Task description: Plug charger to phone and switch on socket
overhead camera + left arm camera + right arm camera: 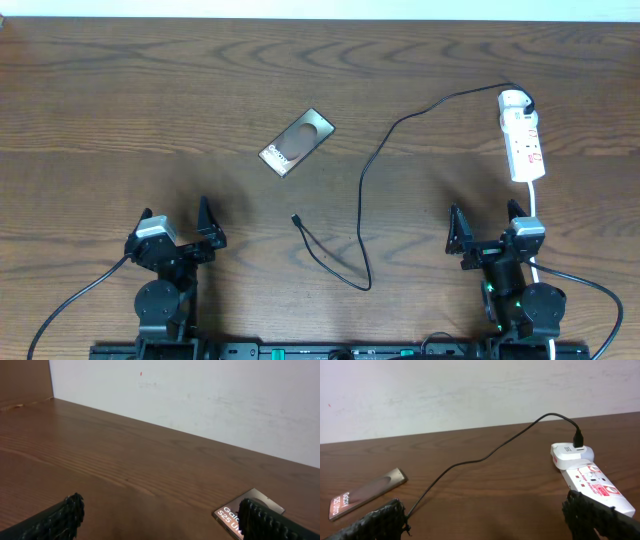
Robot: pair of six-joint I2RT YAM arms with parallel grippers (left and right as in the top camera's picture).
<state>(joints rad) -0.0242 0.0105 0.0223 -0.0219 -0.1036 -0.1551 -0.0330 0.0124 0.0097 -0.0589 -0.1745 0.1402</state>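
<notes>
The phone [296, 143] lies flat and slanted at the table's middle; its lettered end shows in the left wrist view [235, 514] and it shows in the right wrist view [365, 492]. The black charger cable [368, 180] runs from the socket [523, 135] at the right down to its free plug [296, 219] on the table. The cable [470, 461] and socket [590, 477] show in the right wrist view. My left gripper [180, 232] is open and empty at the front left. My right gripper [485, 232] is open and empty, in front of the socket.
The socket's white lead [533, 205] runs down past my right arm. A pale wall [200, 395] stands behind the table's far edge. Bare wooden tabletop [150, 110] lies at the left and back.
</notes>
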